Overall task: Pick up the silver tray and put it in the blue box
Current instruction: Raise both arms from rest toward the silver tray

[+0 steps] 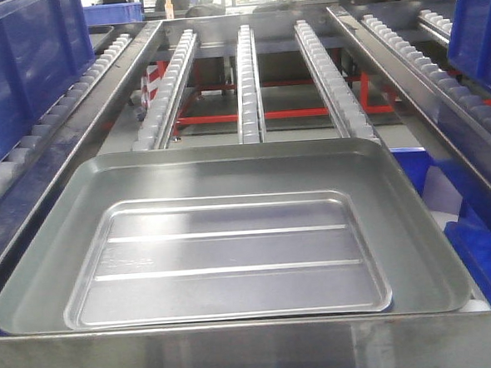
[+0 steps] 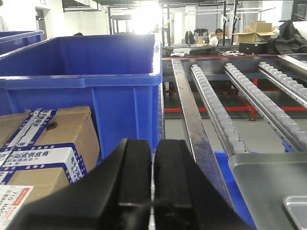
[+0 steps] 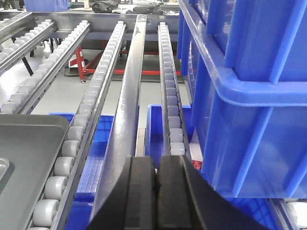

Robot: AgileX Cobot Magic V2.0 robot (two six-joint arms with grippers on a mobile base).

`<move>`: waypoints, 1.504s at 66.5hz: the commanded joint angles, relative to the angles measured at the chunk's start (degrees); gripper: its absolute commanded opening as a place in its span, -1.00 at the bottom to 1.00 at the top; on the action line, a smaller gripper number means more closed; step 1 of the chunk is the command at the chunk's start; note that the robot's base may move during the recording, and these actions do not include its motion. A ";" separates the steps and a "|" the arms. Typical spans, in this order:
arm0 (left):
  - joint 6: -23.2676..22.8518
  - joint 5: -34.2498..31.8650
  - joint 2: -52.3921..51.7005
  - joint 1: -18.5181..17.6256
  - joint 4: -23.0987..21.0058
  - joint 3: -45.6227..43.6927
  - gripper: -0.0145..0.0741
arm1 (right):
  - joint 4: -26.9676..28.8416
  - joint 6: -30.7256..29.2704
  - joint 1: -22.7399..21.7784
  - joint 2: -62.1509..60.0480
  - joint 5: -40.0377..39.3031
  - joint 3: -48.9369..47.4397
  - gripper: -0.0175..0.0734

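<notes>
The shiny silver tray (image 1: 229,260), with two raised lines on its floor, lies flat inside a larger, duller grey tray (image 1: 228,168) on the roller rails. Its corner shows at the lower right of the left wrist view (image 2: 297,211). Deep blue boxes stand on both sides: one at the left (image 1: 21,64), open-topped in the left wrist view (image 2: 96,81), and a ribbed one at the right (image 1: 478,28), close in the right wrist view (image 3: 249,81). My left gripper (image 2: 153,148) is shut and empty, left of the trays. My right gripper (image 3: 157,163) is shut and empty, right of them.
A taped cardboard box (image 2: 48,143) sits in front of the left blue box. Roller rails (image 1: 247,75) run away from the trays. A steel bar (image 1: 256,350) crosses the near edge. Low blue bins (image 3: 163,124) lie under the rails at the right.
</notes>
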 commanded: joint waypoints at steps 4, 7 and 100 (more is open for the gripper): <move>-0.53 -5.06 -1.02 -0.31 0.04 0.92 -0.64 | -0.22 -0.45 0.01 -1.16 -5.71 -1.06 -0.50; -0.53 -5.17 -1.02 -0.31 0.04 0.92 -0.64 | -0.22 -0.45 0.01 -1.16 -5.63 -1.06 -0.50; 13.39 40.94 68.68 -2.13 -42.53 -39.73 -0.64 | 10.35 -0.47 5.91 45.23 34.44 -33.85 -0.50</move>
